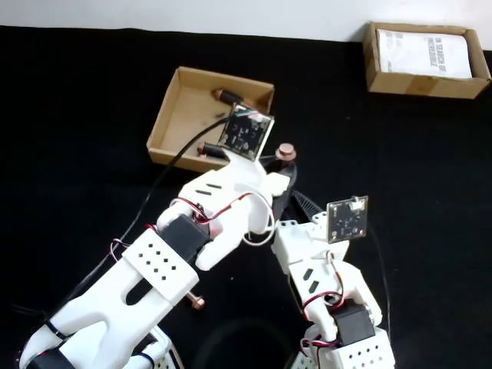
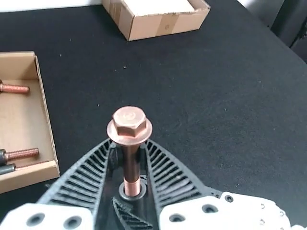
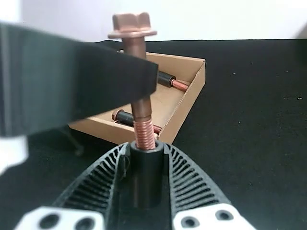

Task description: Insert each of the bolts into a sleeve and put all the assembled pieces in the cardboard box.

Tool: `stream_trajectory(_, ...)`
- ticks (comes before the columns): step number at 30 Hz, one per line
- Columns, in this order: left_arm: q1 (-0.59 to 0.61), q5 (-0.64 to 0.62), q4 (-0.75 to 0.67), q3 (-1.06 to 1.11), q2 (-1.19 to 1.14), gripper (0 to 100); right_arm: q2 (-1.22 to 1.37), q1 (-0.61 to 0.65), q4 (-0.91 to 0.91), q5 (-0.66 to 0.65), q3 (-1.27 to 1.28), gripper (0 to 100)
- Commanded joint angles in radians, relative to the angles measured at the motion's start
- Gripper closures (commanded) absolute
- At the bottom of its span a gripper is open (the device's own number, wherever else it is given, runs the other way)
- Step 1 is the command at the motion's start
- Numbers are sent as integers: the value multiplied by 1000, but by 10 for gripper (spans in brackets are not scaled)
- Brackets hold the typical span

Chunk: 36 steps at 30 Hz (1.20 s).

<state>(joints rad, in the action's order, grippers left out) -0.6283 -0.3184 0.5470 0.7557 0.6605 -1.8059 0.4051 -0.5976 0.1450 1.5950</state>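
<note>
Sleeve [image 3: 145, 184] pinched upright in my right tool [image 3: 145, 155] | bolt [image 2: 128, 127] pinched in my left tool [image 2: 128, 146], tip in sleeve mouth | box [image 3: 188, 96] behind

We see a copper bolt [image 2: 128, 125] with a flanged hex head standing upright, its threaded tip just entering the top of a black sleeve [image 3: 145, 175] close beside the open cardboard box [image 1: 188, 108]. In the box lie a first sleeved bolt [image 1: 225, 95] and a second sleeved bolt [image 1: 211, 151], threads poking out. Another bolt [image 1: 197, 302], partly hidden, lies well apart from the box.
</note>
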Motion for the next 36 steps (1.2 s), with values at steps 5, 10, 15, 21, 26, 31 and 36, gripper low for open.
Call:
stream_trajectory(5,-12,-2,25,25,31,965,-12,-16,65,-51,-16,991)
stream_trajectory(10,-12,-6,84,19,36,796,-12,-18,65,-51,-16,991)
stream_trajectory(15,-10,-3,264,-16,39,730,-8,-21,65,-48,-16,991)
stream_trajectory(21,-10,-2,741,-262,39,732,-2,-117,65,32,-18,992)
stream_trajectory(26,-10,-2,1028,-513,105,911,-1,-205,65,72,-88,992)
stream_trajectory(31,2,0,1057,-579,286,979,79,-234,65,74,-269,992)
stream_trajectory(36,205,0,997,-489,427,991,341,-231,107,74,-460,992)
